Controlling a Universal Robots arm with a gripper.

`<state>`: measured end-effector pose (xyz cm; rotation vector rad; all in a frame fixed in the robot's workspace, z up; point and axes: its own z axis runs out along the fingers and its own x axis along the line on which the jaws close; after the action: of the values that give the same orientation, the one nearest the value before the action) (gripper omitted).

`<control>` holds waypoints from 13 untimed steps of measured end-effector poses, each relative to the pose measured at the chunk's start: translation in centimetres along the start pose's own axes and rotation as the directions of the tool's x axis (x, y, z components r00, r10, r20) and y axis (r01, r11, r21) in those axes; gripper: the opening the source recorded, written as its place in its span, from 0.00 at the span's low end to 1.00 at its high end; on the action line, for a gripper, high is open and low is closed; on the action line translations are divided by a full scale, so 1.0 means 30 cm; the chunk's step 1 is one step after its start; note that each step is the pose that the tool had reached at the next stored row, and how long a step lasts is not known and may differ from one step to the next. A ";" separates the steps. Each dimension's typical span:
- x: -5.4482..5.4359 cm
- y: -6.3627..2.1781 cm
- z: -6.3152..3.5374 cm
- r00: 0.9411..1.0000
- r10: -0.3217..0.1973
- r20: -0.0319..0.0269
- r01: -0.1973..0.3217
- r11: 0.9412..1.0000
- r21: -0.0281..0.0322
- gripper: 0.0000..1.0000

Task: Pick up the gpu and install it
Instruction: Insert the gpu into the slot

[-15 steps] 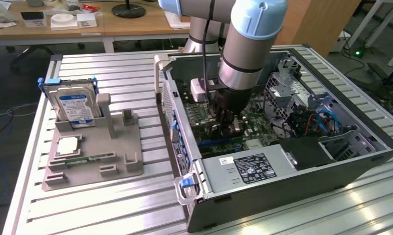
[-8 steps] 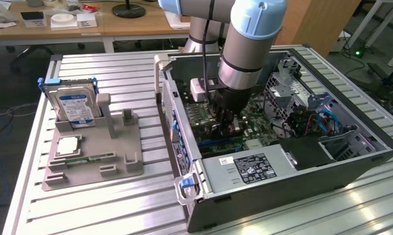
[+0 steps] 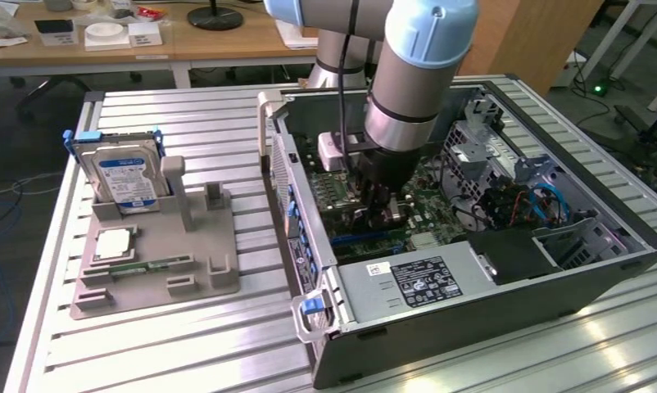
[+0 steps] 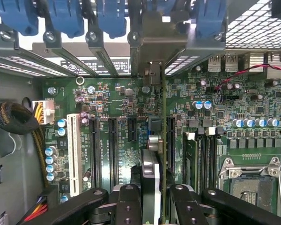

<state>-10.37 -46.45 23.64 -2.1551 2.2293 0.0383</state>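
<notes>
Reaching down: the arm (image 3: 410, 74) stands near-vertical over the open computer case (image 3: 591, 270), its wrist lowered inside between the case walls.
Claw: the gripper (image 4: 152, 197) is clamped on the gpu (image 4: 162, 140), with one finger (image 4: 126, 206) on each face of the card.
Gpu position: seen edge-on in the wrist view, upright over the motherboard (image 4: 117, 101), lined up with a slot beside the black expansion slots (image 4: 112, 140); its silver bracket (image 4: 152, 42) sits at the rear slot openings. Whether it is fully seated cannot be told.
Case contents: green motherboard, power supply (image 3: 416, 282) at the near end, drive cage (image 3: 487, 147) and coloured cables (image 3: 525, 201) on the exterior view's right.
Grey fixture tray (image 3: 203, 278): on the table (image 3: 165, 352), on the exterior view's left, well apart from the case.
Tray contents: a hard drive (image 3: 126, 180) standing upright at the far end, a processor chip (image 3: 112, 243) lying flat, and a memory stick (image 3: 154, 265) near it.
</notes>
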 end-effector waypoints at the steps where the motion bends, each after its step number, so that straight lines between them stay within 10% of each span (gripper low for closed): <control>1: 0.000 0.000 0.001 1.000 0.000 0.000 0.000 1.000 0.000 0.28; 13: 0.001 0.000 0.015 1.000 0.000 0.000 0.000 1.000 0.000 0.28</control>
<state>-10.37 -46.46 23.20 -2.1551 2.2294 0.0382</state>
